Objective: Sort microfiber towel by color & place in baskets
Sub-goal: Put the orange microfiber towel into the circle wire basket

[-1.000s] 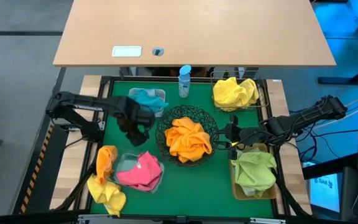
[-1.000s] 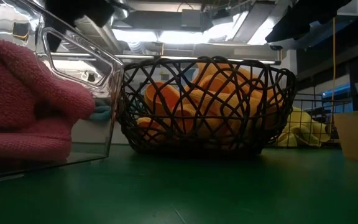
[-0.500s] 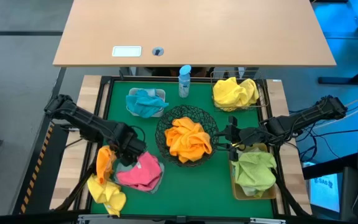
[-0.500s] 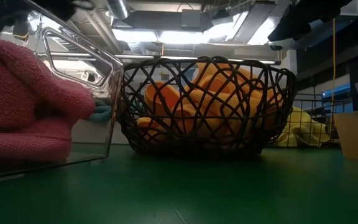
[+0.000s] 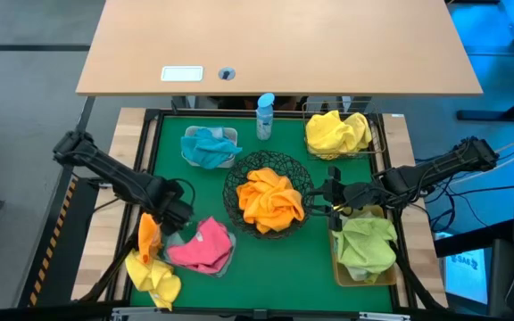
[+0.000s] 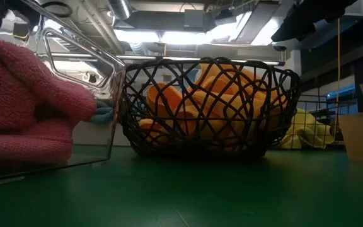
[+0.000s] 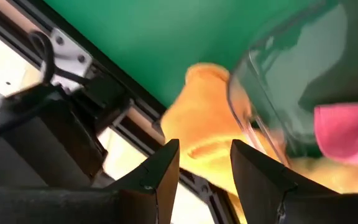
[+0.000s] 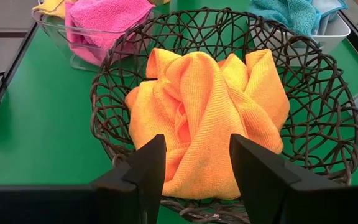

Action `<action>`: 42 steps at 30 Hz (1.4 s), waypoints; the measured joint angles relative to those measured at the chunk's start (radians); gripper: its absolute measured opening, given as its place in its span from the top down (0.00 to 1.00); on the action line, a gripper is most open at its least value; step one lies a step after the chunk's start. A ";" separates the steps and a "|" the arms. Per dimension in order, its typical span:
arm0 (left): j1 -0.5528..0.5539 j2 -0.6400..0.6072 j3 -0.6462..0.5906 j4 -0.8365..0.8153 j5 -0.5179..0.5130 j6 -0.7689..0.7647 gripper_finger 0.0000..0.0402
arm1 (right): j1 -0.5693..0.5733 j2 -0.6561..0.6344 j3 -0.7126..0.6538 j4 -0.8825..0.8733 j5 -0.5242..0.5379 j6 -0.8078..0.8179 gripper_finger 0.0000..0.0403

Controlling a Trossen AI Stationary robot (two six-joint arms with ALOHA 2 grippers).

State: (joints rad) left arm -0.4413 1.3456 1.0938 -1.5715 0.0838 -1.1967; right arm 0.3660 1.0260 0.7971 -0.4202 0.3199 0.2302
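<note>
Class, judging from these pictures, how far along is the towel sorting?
Done: orange towels fill the black bowl, yellow the wire basket, green the tan bin. In hand: the left gripper, jaws open, hovers by the loose orange towel. Left: that and the loose yellow towel.

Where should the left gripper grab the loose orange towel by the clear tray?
Pinch the orange towel at its raised upper fold, coming from above on the table-edge side. It lies bunched against the clear tray wall, so that side is likely blocked. The left gripper, open, hovers beside it.
</note>
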 joint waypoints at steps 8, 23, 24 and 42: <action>-0.001 -0.040 -0.113 0.000 0.064 -0.026 0.65 | 0.000 0.000 0.000 0.000 0.000 0.000 0.56; 0.000 -0.040 -0.208 0.122 0.072 0.029 0.72 | 0.000 0.000 0.000 -0.001 0.000 0.000 0.56; 0.000 -0.039 -0.208 0.122 0.073 0.031 0.76 | 0.000 0.000 0.000 0.000 0.000 0.000 0.56; 0.000 -0.091 0.288 0.001 -0.253 0.058 1.00 | 0.000 0.000 0.000 0.000 0.001 0.000 0.56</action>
State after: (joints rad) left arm -0.4409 1.2546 1.3817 -1.5705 -0.1695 -1.1389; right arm 0.3660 1.0260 0.7971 -0.4206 0.3205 0.2298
